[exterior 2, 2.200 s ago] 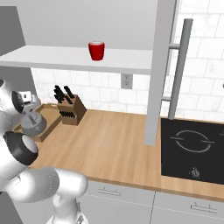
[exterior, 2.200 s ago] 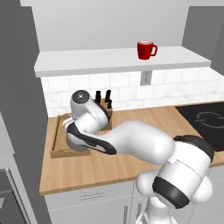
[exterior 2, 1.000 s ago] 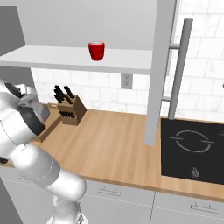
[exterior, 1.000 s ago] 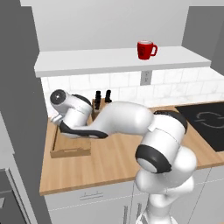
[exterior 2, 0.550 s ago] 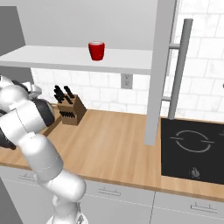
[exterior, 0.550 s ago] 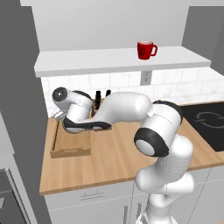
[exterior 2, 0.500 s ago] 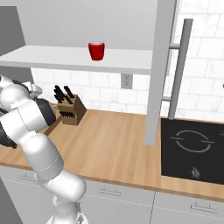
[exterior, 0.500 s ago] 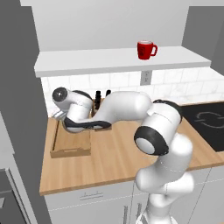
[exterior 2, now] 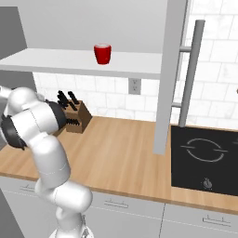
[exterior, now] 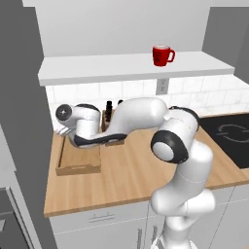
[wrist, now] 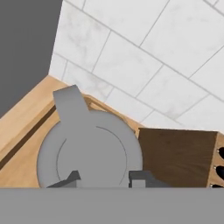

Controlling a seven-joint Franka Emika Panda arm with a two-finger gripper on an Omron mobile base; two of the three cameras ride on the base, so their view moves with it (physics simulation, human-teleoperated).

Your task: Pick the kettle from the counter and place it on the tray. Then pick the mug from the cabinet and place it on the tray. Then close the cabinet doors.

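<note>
The arm reaches far to the left over the wooden surface (exterior: 146, 170), its wrist bent above the far end of the tray (exterior: 78, 163), which lies at the left end of the surface with its long side running from near to far. In the hand view the end effector (wrist: 104, 179) looks down on the grey kettle (wrist: 89, 153): the round lid sits between the two dark fingertips (wrist: 139, 178), which stand narrowly apart on either side of the kettle's top — they look clenched on its handle, though the handle itself is hidden at the bottom edge. The kettle's short spout (wrist: 70, 103) points toward the tiled back wall (wrist: 144, 57). Wooden tray rim shows beneath and to the left of the kettle, but whether the kettle rests on the tray floor or hangs just above it I cannot tell. Just right of the kettle stands the dark wooden knife block (wrist: 179, 155), seen in the right base view (exterior 2: 76, 116) against the wall with black knife handles sticking up. The red mug (exterior: 163, 55) stands upright on the grey floor of the cabinet (exterior: 126, 70), handle to the right — well above and to the right of the tray. One cabinet door (exterior 2: 167, 74) hangs open, edge-on, with its long silver bar handle (exterior 2: 188, 69) alongside. A black hob (exterior 2: 204, 160) is set into the right end of the surface.
</note>
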